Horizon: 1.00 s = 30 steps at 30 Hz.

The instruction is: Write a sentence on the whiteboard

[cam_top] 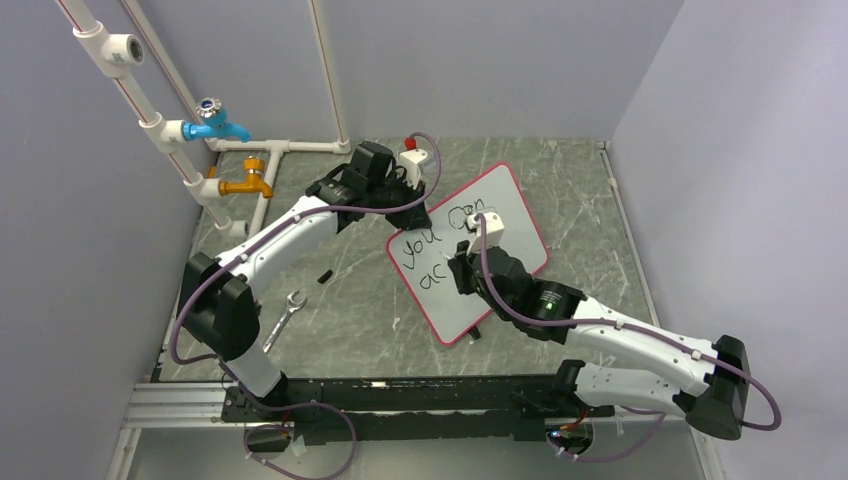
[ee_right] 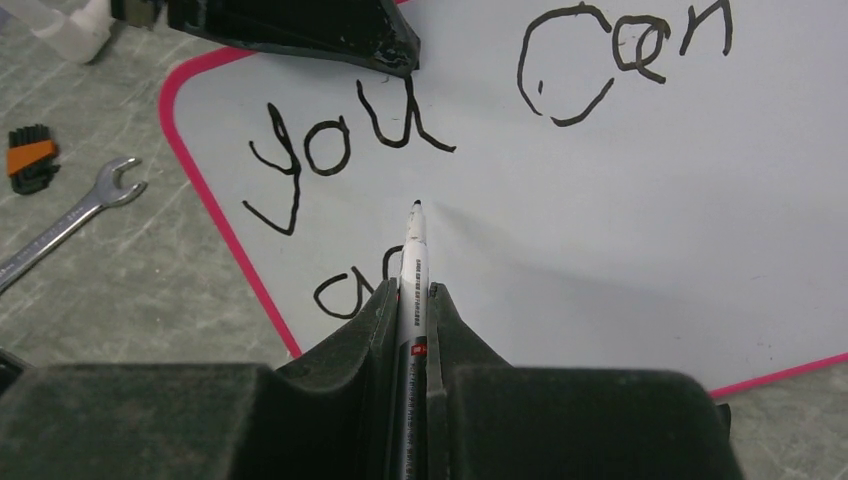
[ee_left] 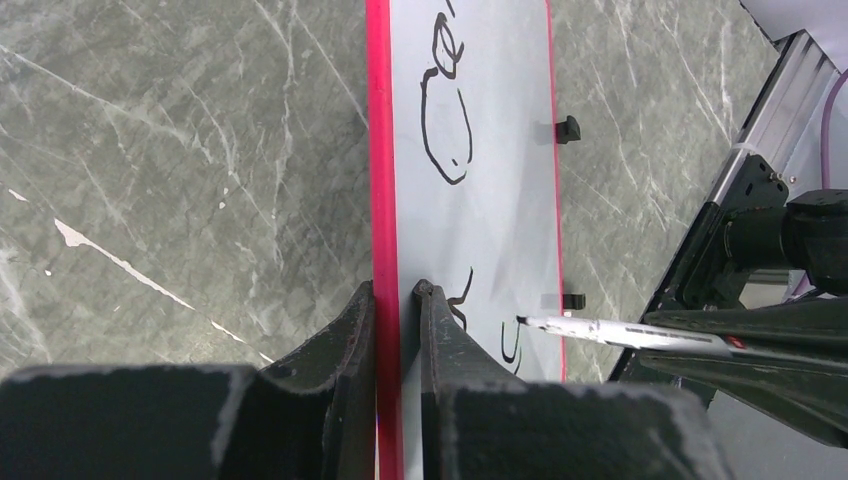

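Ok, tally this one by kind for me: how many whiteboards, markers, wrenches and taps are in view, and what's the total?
whiteboard: 1
marker: 1
wrench: 1
taps: 2, the blue tap and the yellow tap
Total: 5

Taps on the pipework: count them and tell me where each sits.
2. The blue tap is on the white pipes at the far left; the yellow tap is a little nearer, on the same pipes. The left arm may hide more pipe.
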Tool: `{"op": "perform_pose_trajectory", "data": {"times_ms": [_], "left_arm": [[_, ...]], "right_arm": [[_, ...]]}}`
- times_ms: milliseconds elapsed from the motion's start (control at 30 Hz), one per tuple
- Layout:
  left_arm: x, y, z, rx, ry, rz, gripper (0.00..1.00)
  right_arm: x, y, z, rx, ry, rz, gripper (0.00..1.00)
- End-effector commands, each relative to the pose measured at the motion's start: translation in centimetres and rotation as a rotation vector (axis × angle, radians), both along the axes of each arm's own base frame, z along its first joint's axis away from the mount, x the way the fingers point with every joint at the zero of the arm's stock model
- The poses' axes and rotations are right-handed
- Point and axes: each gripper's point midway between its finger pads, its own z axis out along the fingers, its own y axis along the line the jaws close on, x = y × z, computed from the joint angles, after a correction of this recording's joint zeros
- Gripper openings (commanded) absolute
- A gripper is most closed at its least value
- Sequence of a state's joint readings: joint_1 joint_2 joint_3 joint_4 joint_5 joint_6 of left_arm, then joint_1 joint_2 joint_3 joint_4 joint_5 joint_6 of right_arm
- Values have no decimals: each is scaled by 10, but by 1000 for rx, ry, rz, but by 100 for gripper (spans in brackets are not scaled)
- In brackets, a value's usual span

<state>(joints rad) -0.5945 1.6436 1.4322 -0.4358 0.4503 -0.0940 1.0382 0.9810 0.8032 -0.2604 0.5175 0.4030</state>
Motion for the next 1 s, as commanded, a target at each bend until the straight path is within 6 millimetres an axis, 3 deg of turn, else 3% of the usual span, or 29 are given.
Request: {"op": "perform_pose_trajectory", "data": {"times_ms": [0, 267, 667, 967], "left_arm": [[12, 11, 24, 19, -150, 16, 0], [10, 11, 25, 16, -152, 14, 0], [10, 10, 26, 14, -153, 11, 0], [10, 10, 26, 15, -152, 12, 0]], "right_arm": [[15, 6, 28, 58, -64, -24, 0], [21, 9, 10, 46, -26, -20, 0], [-1, -6, -31, 42, 70, -10, 0], [-15, -17, -50, 60, 127, -12, 0]]}}
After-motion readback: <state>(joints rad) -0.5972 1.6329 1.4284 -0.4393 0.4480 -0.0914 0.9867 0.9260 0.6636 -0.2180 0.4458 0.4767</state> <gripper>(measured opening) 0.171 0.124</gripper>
